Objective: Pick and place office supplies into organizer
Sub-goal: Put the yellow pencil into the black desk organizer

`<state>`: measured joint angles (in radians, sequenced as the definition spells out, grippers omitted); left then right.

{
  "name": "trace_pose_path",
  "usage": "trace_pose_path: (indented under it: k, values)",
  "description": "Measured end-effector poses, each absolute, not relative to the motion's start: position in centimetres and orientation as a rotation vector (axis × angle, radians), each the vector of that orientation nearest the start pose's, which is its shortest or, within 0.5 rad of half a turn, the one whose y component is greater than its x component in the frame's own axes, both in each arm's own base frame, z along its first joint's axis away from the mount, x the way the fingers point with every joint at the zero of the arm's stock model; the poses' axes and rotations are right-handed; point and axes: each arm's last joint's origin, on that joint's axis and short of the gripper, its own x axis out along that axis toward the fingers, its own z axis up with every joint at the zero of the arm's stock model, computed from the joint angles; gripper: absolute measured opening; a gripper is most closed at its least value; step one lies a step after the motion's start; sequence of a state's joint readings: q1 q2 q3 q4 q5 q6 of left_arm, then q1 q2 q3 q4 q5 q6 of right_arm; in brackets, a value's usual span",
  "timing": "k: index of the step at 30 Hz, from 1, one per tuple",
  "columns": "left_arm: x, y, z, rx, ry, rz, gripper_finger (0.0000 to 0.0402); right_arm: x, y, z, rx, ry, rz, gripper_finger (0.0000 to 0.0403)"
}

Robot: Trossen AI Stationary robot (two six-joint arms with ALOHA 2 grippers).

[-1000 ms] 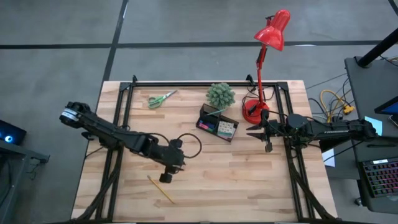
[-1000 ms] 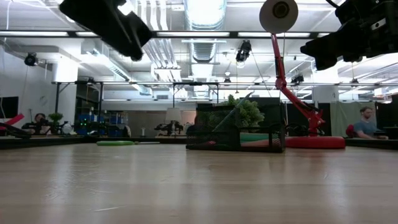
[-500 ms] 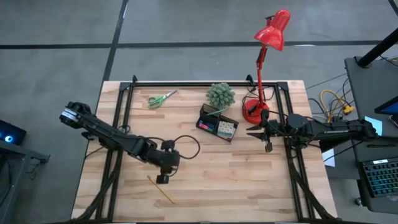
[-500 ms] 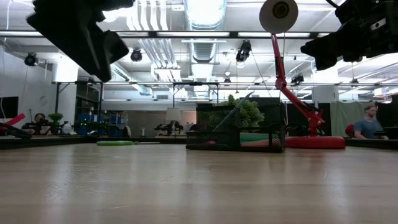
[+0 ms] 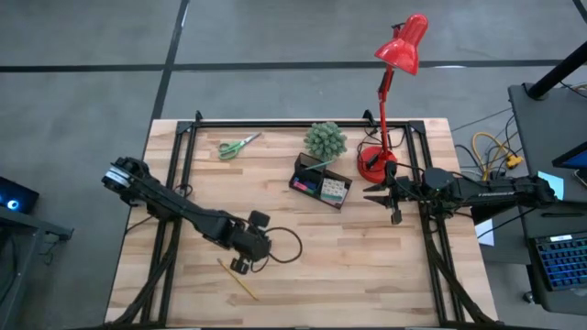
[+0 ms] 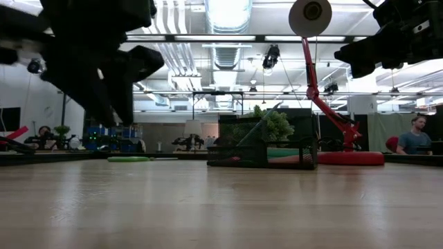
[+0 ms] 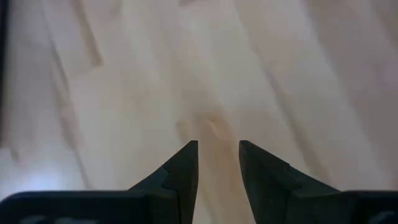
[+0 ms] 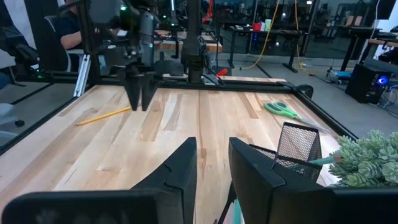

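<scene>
High view: left claw (image 5: pixel 240 264), released and empty, hovers by yellow pencil (image 5: pixel 238 279) near surface's front edge; off-centre descent could roll it away.

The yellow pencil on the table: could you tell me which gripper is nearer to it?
Left. The left gripper hovers right beside the yellow pencil, while the right gripper waits far across the table near the red lamp.

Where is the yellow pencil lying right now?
In the high view the yellow pencil lies on the table's near left part, just in front of the left gripper, far from the organizer.
</scene>
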<state>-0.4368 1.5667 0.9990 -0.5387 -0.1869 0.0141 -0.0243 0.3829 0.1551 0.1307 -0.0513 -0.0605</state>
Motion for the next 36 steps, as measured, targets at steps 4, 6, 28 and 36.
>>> trace_pose_path:
  k: [4,6,28,36]
  values:
    - [27.2,-13.4,20.5,0.369,1.163,-0.259,0.0102,12.4,-0.2,19.6,-0.057,0.096,0.03,0.0081]
    - [26.9,-14.2,20.7,0.407,1.225,-0.281,0.0102,12.4,-0.2,19.6,-0.057,0.096,0.03,0.0078]
    - [23.4,-21.3,19.2,0.191,1.382,-0.339,0.0102,12.4,-0.1,19.6,-0.057,0.096,0.03,0.0084]
    - [23.2,-22.2,16.8,0.317,1.461,-0.351,0.0102,12.4,-0.2,19.6,-0.057,0.096,0.03,0.0075]
